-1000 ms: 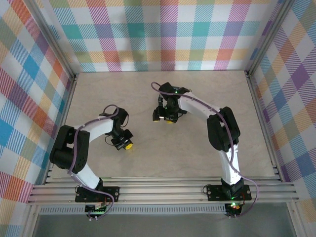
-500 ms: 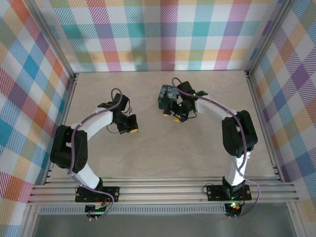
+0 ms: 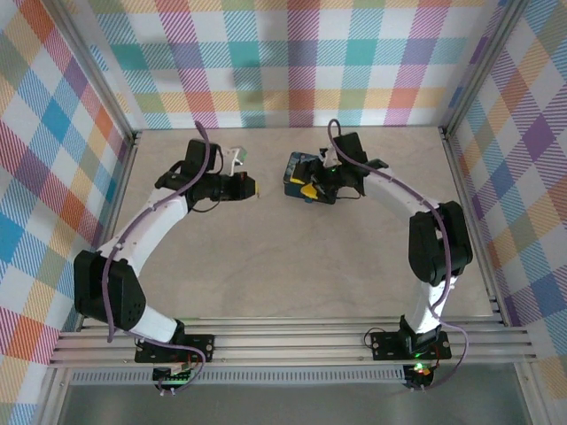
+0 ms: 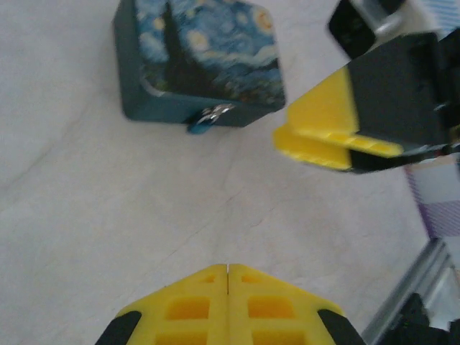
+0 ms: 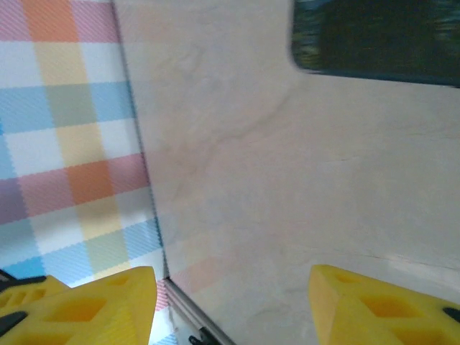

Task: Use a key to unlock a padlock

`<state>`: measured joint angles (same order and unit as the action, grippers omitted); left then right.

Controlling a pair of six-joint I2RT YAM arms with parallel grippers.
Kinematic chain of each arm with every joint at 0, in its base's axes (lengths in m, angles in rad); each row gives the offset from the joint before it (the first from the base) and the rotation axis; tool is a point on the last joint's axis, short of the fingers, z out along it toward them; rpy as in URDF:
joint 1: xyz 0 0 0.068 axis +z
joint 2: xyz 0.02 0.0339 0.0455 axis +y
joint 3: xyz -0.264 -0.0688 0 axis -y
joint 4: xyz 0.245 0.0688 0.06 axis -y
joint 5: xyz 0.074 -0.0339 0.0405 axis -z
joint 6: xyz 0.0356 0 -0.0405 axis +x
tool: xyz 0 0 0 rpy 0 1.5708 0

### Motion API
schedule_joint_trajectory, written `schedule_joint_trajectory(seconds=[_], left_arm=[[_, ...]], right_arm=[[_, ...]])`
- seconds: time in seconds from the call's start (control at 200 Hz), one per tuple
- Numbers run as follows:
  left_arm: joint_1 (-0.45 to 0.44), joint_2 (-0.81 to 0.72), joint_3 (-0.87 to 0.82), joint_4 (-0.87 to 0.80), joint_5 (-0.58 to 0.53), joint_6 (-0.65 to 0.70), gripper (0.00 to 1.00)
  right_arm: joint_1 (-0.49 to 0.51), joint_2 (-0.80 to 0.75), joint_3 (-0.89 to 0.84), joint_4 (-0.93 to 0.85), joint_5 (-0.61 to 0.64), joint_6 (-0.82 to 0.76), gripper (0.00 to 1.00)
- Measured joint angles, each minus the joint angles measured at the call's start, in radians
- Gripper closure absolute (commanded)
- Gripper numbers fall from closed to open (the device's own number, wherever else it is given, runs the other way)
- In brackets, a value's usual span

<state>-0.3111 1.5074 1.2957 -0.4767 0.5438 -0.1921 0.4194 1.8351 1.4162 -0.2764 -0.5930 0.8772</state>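
Observation:
The padlock point(image 4: 205, 122), tiny with a blue body and a silvery shackle, hangs at the front edge of a dark blue tin point(image 4: 201, 61) with a swirly painted lid. In the top view that tin point(image 3: 295, 168) lies at the back middle of the table. My left gripper point(image 3: 252, 187) is to its left, shut on the small key, and in the left wrist view its jaws point(image 4: 228, 269) point at the tin from a short way off. My right gripper point(image 3: 308, 190) hangs over the tin, open and empty point(image 5: 230, 287). The key is almost hidden.
The beige table point(image 3: 292, 266) is ringed by checked walls point(image 3: 292, 62) with aluminium rails along the sides and the near edge point(image 3: 292, 341). In the right wrist view a rail corner point(image 5: 183, 305) sits close below the fingers, and the tin's edge point(image 5: 374, 36) shows at the upper right.
The left arm has swung to the back and its shut gripper now faces the tin. The right gripper moved up and back, over the tin, and its jaws narrowed a little.

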Motion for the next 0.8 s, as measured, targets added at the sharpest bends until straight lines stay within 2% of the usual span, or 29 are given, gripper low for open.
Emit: schedule_joint_trajectory(seconds=[0.065,0.155,0.215,0.285,0.395,0.47,0.805], left_arm=[[0.002,0.037,0.053,-0.002,0.042,-0.021,1.00],[0.006,0.089,0.098,-0.002,0.103,-0.060,1.00],[0.007,0.114,0.110,-0.008,0.132,-0.093,1.00],[0.007,0.130,0.128,-0.029,0.156,-0.127,1.00],[0.007,0.143,0.179,-0.060,0.187,-0.164,1.00],[0.007,0.146,0.214,-0.069,0.214,-0.188,1.00],[0.007,0.147,0.253,-0.079,0.278,-0.241,1.00]], right_arm=[[0.013,-0.003,0.000,0.023,-0.016,-0.008,0.41],[0.034,-0.026,-0.025,0.079,-0.028,-0.039,0.65],[0.042,-0.061,-0.080,0.151,-0.037,-0.057,0.70],[0.053,-0.098,-0.151,0.238,-0.045,-0.081,0.68],[0.072,-0.146,-0.254,0.353,-0.032,-0.163,0.52],[0.087,-0.163,-0.286,0.392,-0.011,-0.254,0.47],[0.144,-0.195,-0.310,0.544,-0.003,-0.566,0.50]])
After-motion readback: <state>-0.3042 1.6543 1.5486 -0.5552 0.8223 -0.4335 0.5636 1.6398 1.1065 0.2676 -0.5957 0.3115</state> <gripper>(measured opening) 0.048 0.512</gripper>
